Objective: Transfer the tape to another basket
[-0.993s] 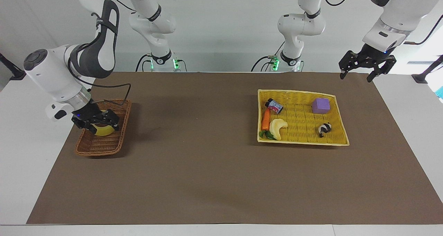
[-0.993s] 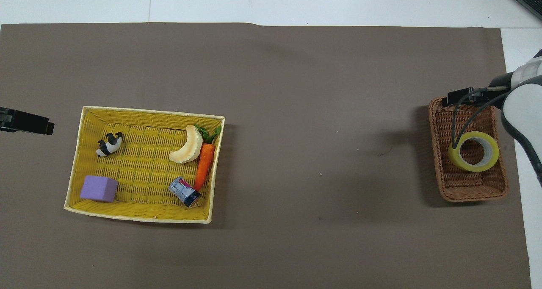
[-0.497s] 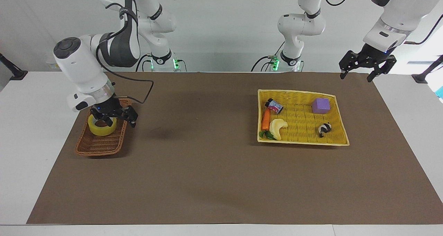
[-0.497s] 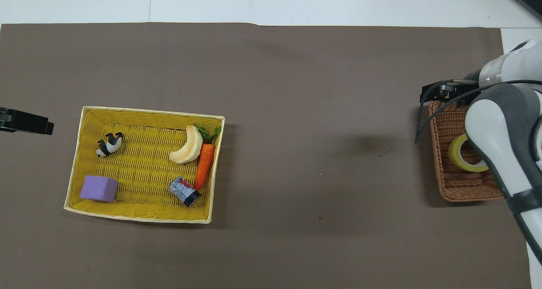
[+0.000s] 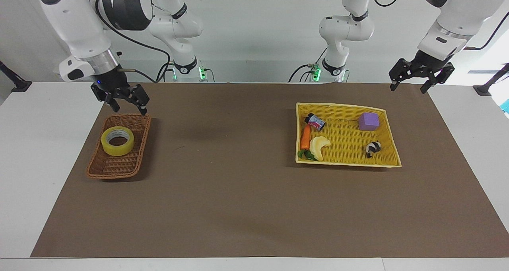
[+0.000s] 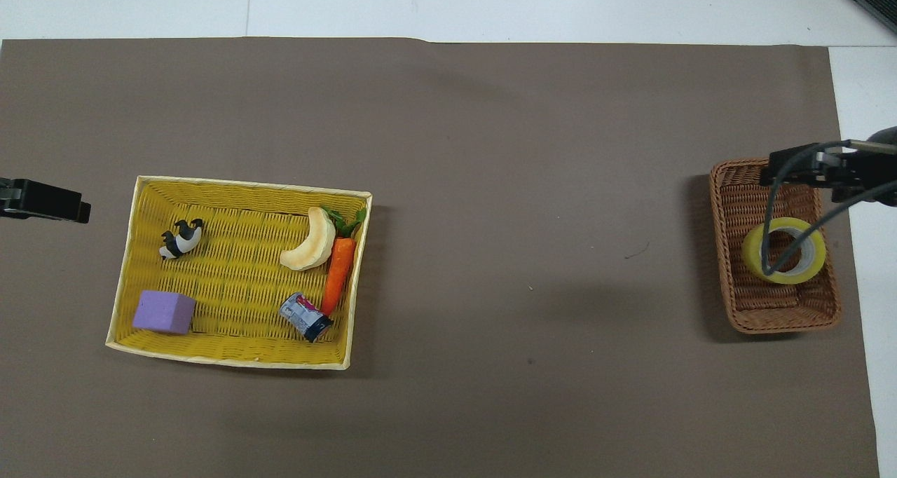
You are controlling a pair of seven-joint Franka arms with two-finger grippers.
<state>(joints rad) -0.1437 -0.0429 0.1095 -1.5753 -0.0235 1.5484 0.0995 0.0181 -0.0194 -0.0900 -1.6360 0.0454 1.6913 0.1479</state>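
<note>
where brown mat [image 5: 238, 175] covers white table [image 5: 24, 151], tape [image 5: 117, 141] sits in basket [image 5: 104, 168].

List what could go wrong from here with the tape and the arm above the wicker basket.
1. The right gripper hangs open over the rim of the wicker basket at the robots' end; swinging low, it might clip that rim and shift the basket.
2. Its cable drapes across the tape in the overhead view and might snag the roll.
3. The tape lies flat near the middle of the basket, but a nudge may push it against the wall.
</note>
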